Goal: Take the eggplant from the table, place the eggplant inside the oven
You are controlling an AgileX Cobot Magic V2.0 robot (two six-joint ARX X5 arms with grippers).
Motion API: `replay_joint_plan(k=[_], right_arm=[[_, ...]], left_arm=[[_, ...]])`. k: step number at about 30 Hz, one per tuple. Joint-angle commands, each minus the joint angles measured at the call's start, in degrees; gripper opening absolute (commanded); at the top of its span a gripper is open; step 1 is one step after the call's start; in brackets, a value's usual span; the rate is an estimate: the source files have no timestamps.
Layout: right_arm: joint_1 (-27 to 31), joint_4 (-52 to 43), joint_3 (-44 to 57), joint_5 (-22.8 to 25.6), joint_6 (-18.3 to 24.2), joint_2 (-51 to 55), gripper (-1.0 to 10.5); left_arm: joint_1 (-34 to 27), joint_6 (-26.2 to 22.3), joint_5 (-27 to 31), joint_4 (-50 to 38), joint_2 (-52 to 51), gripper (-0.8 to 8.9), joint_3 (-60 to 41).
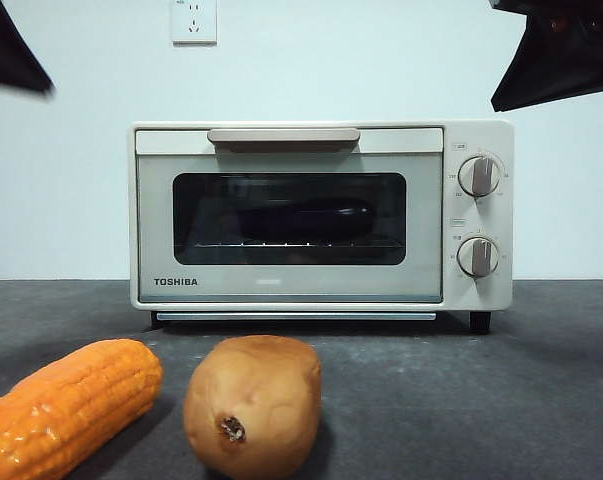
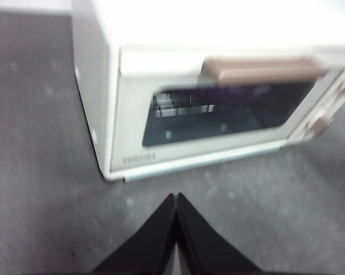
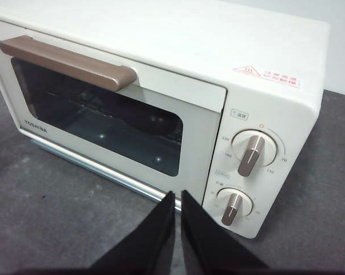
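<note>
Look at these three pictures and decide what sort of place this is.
Probably a robot test bench set up like a kitchen corner, not a real kitchen: a Toshiba toaster oven on a bare dark grey table, a pear and corn cob lying loose, and a plain white wall with a socket.

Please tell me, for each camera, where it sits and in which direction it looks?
Front: low at table height, facing the oven; corn, pear near; arm tips at top corners.
Left wrist: above, facing the oven door; left hand shut.
Right wrist: above, facing the knobs; right hand nearly shut.
All share the oven.
</note>
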State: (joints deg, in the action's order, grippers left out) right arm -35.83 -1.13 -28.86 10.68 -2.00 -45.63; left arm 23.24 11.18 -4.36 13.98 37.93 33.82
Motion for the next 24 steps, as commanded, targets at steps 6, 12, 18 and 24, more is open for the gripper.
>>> replay_joint_plan(k=[6,12,18,24], right_arm=[[-0.35,-0.57,-0.42,0.28,-0.96,-0.33,0.1],[-0.35,-0.59,-0.42,0.26,-0.94,-0.33,0.1],[-0.35,-0.57,-0.42,0.26,-0.94,-0.33,0.1],[-0.35,-0.57,-0.42,0.26,-0.96,-0.33,0.1]], left_arm=[[-9.62,-12.22,0.37,0.44,-21.94,0.04,-3.52],[-19.28,-13.05,0.35,0.15,-32.00,0.04,-13.46],[-23.32,-13.18,0.37,0.15,-37.66,0.04,-23.87],[-24.96,-13.60,0.37,-0.55,-37.77,0.04,-29.79]])
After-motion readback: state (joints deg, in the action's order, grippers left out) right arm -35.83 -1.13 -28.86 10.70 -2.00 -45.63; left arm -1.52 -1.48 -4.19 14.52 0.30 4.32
